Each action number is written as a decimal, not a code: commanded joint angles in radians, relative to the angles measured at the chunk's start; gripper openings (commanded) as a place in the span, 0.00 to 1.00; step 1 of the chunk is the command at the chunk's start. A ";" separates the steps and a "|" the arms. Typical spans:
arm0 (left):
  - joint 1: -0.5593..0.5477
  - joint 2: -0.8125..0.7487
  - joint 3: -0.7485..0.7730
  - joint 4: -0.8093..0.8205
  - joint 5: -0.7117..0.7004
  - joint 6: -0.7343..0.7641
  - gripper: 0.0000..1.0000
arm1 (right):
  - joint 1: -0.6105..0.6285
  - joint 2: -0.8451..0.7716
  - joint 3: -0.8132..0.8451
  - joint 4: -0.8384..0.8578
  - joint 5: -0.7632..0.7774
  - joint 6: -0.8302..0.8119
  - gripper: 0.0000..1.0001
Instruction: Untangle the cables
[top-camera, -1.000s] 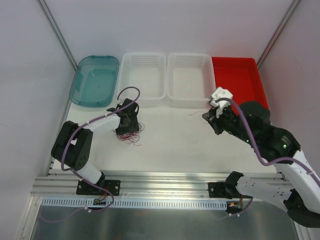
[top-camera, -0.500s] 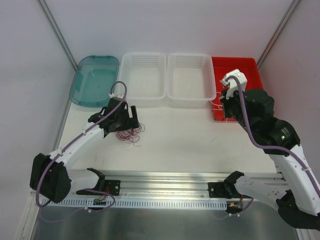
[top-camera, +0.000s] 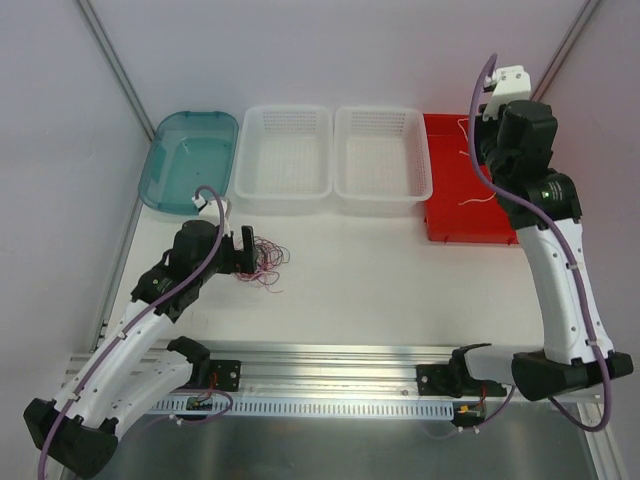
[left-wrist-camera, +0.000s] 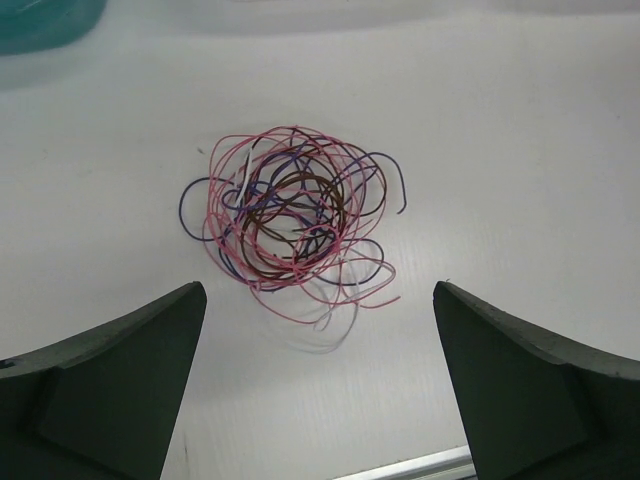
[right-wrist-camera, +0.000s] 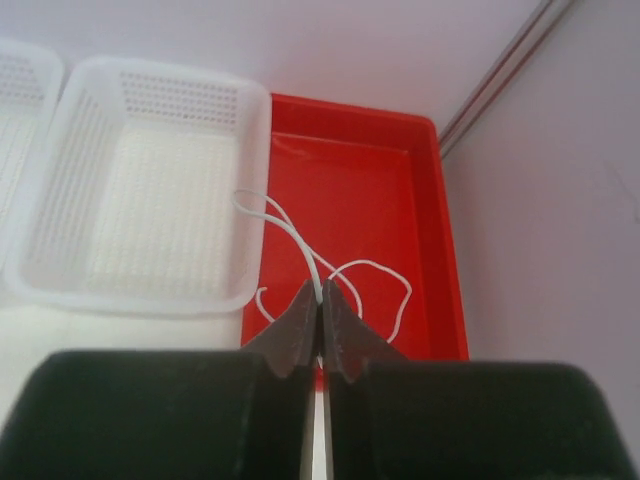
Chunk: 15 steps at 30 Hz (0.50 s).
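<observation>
Right gripper (right-wrist-camera: 320, 312): jaws pinched shut on white cable (right-wrist-camera: 300, 243), which dangles above red tray (right-wrist-camera: 355, 108). Best lowered before release, so loops land inside. Left gripper (left-wrist-camera: 318, 300): jaws spread wide over cable tangle (left-wrist-camera: 295, 215) on table (left-wrist-camera: 520, 120).

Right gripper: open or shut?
Shut: the right gripper has its fingertips pinched together on the white cable, above the red tray.

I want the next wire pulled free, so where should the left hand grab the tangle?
Probably the dark purple end curling out on the tangle's right in the left wrist view. It lies clear, so the open left hand can drop over it.
</observation>
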<state>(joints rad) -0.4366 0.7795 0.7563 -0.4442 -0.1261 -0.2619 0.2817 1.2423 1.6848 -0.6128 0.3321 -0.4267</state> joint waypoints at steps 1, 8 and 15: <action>0.009 -0.058 -0.060 0.027 -0.096 0.090 0.99 | -0.091 0.086 0.069 0.096 -0.034 0.023 0.01; 0.009 -0.072 -0.080 0.042 -0.147 0.090 0.99 | -0.260 0.310 0.049 0.215 -0.084 0.120 0.01; 0.010 -0.062 -0.080 0.042 -0.138 0.092 0.99 | -0.306 0.565 0.087 0.199 -0.057 0.174 0.24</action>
<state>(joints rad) -0.4366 0.7151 0.6758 -0.4309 -0.2459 -0.1902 -0.0151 1.7702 1.7279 -0.4324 0.2760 -0.2962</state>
